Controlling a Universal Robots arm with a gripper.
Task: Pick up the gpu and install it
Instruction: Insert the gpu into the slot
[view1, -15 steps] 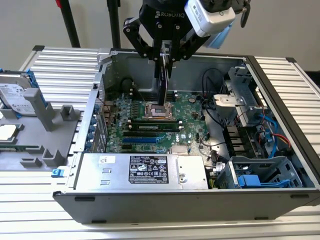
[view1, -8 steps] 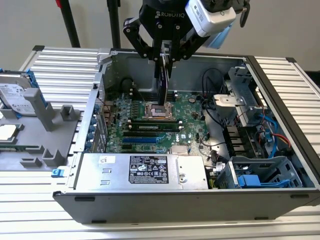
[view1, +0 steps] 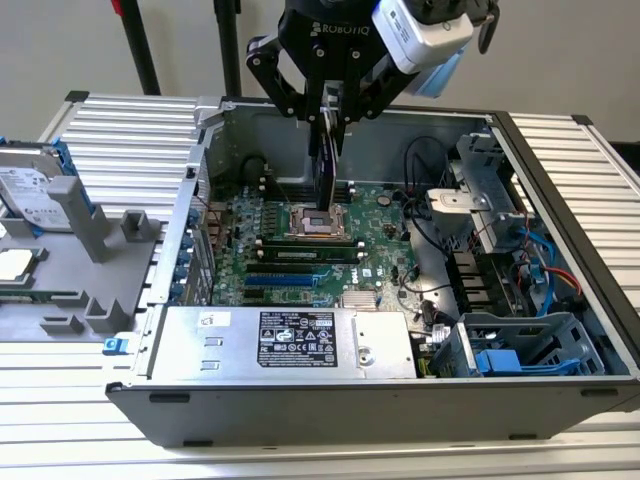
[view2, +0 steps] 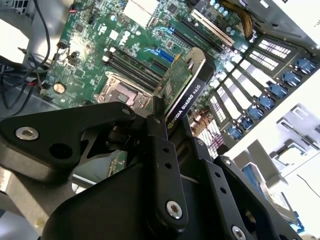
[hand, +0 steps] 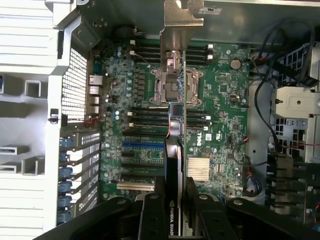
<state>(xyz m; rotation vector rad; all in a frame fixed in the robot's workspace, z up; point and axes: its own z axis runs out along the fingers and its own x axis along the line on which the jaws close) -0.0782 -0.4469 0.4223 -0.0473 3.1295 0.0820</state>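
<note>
gripper (view1: 330, 120): you see its black fingers clamped on the gpu (view1: 324, 175) | gpu: flat card, green face, black shroud, silver bracket, hanging upright above the motherboard (view1: 385, 215), inside the case (view1: 300, 412)

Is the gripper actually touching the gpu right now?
Touching. In the first wrist view the gripper has a finger pressed against each face of the gpu, with no gap on either side.

One gripper (view1: 328, 118), one gpu (view1: 325, 175), one open computer case (view1: 330, 420) holding one green motherboard (view1: 385, 215) and one silver power supply (view1: 290, 340); one hard drive (view1: 30, 185) at the exterior view's left, all on one ribbed table (view1: 110, 130).
</note>
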